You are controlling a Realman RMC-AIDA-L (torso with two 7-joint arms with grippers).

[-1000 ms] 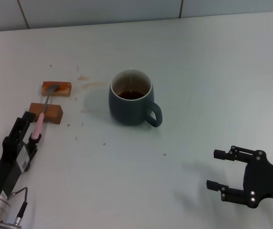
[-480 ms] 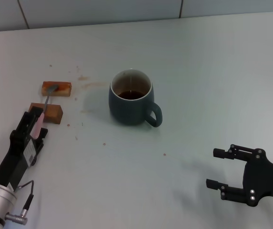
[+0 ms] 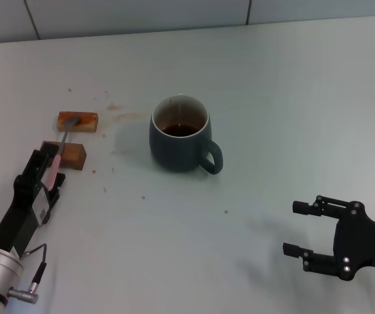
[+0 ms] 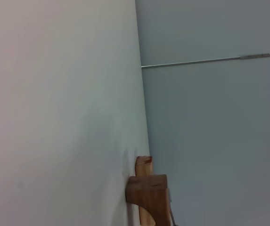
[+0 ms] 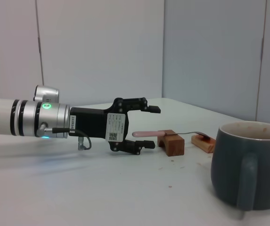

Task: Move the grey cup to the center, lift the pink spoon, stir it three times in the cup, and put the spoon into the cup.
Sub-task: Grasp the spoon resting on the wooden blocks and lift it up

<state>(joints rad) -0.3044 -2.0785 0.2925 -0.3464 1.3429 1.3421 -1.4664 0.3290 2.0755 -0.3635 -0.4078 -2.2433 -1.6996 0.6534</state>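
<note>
The grey cup (image 3: 180, 134) stands upright mid-table with dark liquid inside, its handle towards the front right; it also shows in the right wrist view (image 5: 248, 165). The pink spoon (image 3: 57, 161) lies across two brown blocks, its metal bowl on the far one. My left gripper (image 3: 52, 167) is open, with its fingers above and below the end of the pink handle; the right wrist view shows that gripper (image 5: 150, 127) with a gap around the spoon (image 5: 146, 133). My right gripper (image 3: 294, 227) is open and empty at the front right.
Two brown blocks carry the spoon: the far block (image 3: 78, 121) and the near block (image 3: 72, 155), also seen in the left wrist view (image 4: 146, 193). Brown stains and crumbs lie between the blocks and the cup. A wall runs along the table's back edge.
My left gripper has slid forward along the spoon handle towards the near block, so its fingers now reach further along the pink handle. The right arm, cup and spoon have not moved.
</note>
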